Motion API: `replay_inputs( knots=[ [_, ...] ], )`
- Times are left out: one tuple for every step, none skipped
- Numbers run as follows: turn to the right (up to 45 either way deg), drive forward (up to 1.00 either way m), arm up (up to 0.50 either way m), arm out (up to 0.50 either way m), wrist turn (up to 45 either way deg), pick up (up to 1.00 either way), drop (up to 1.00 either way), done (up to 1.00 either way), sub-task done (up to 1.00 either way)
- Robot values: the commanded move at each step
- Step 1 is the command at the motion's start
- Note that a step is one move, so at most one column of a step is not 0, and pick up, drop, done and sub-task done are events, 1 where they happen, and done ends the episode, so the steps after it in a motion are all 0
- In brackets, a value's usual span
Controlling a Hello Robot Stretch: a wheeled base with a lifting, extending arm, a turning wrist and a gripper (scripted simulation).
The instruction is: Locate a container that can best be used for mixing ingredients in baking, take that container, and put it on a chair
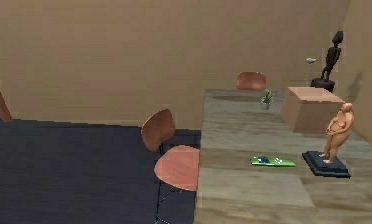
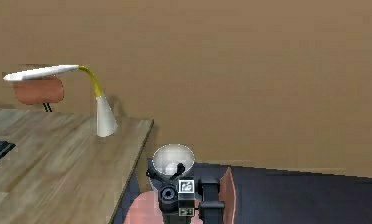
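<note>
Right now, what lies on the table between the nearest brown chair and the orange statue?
In the forward view, a flat green item lies on the tabletop between them.

white lamp (image 2: 104, 118) on the table (image 2: 64, 165) corner, chair (image 2: 230, 195) just beside, open dark floor (image 2: 314, 195) rightward

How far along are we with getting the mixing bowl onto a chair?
Done: white bowl found, at the far end of the gripper. In hand: the placing, with a reddish chair seat behind them; whether it is held or resting, I cannot tell. Left: leaving it there.
</note>
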Motion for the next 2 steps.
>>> replay_inputs(
  knots=[
    [0.0, 0.0, 0.0, 0.0, 0.0, 0.0, 1.0, 0.0, 0.0],
    [0.0, 0.0, 0.1, 0.0, 0.0, 0.0, 0.0, 0.0, 0.0]
  ],
)
